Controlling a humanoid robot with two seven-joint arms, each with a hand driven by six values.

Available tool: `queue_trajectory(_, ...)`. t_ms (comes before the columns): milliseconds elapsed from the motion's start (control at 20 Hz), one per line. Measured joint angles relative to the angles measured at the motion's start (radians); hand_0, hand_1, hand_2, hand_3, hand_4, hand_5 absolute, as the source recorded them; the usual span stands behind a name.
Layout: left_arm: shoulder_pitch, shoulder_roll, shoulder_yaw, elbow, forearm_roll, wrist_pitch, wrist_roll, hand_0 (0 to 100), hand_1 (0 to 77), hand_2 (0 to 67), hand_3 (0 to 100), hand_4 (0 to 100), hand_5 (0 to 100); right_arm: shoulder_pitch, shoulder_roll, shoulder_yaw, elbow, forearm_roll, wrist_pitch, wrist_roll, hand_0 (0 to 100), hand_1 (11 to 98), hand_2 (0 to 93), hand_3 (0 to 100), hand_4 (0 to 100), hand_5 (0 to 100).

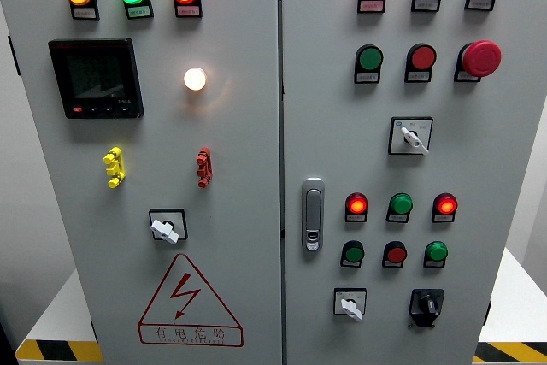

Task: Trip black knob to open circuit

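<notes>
Filling nearly the whole frame is a grey control cabinet (239, 168) with two doors, a vertical seam running down the middle. The black knob (426, 305) is sitting at the lower right of the frame, beside a white rotary switch (349, 303). A metal door handle (314, 214) is standing just right of the seam. Lamps are glowing along the top, and a red mushroom button (481, 58) is sitting at the upper right. A warning triangle (190, 301) is showing at lower left. Yellow-black floor tape (58, 351) is edging both bottom corners. Neither hand is showing, so the fingers' state cannot be told.
</notes>
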Motion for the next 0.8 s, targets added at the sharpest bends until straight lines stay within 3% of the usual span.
queue_trajectory(200,0.0,0.0,0.0,0.0,0.0,0.0,0.0,0,0.0,19.5,26,10,9,0.0,-0.0001,0.013,0.0,-0.014,0.0,0.0,63,43.1,0.0,14,4,18)
queue_trajectory(350,0.0,0.0,0.0,0.0,0.0,0.0,0.0,0,0.0,19.5,26,10,9,0.0,-0.0001,0.099,-0.003,-0.098,0.005,-0.001,62,43.2,0.0,14,4,18)
queue_trajectory(550,0.0,0.0,0.0,0.0,0.0,0.0,0.0,0,0.0,19.5,26,10,9,0.003,0.0,0.321,-0.009,-0.335,0.019,-0.016,62,43.3,0.0,14,4,18)
queue_trajectory(800,0.0,0.0,0.0,0.0,0.0,0.0,0.0,0,0.0,19.5,26,10,9,0.023,0.0013,0.713,-0.033,-0.725,0.103,-0.041,62,43.5,0.0,14,4,18)
